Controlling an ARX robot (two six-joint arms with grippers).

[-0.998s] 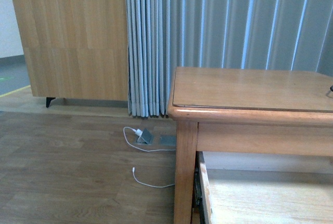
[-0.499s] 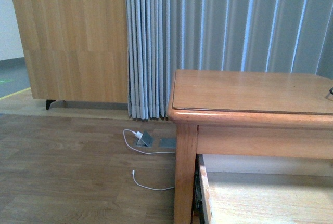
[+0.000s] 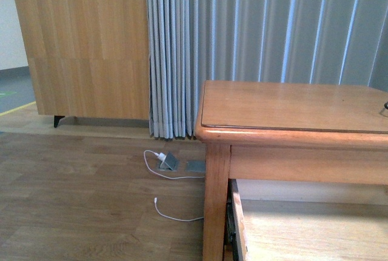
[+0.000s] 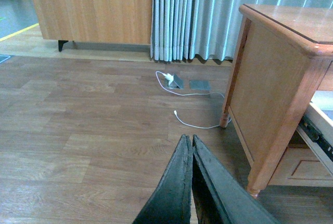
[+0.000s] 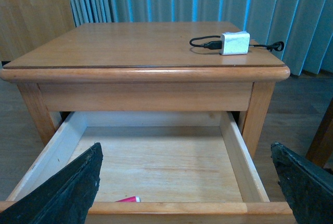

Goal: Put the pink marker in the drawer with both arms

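The drawer (image 5: 237, 161) stands pulled out of the honey-coloured table, pale wood bottom showing. The pink marker (image 5: 127, 199) lies inside on that bottom, right against the drawer's front board, which hides most of it. My right gripper (image 5: 187, 180) hangs open over the drawer's front edge, one finger at each side, nothing between them. My left gripper (image 4: 191, 140) is shut and empty, pointing at the floor to the left of the table. In the front view only the drawer's left side rail (image 3: 237, 224) shows, and neither arm.
On the table top (image 5: 130, 42) lies a white adapter with a black cable (image 5: 234, 42). A white cable (image 4: 195, 122) and a floor socket (image 4: 199, 84) lie on the wooden floor by the table leg (image 4: 225, 115). Curtains and a wooden cabinet (image 3: 85, 43) stand behind.
The front view has shifted very slightly; the table sits a touch higher in the picture than a second ago. Nothing else differs.
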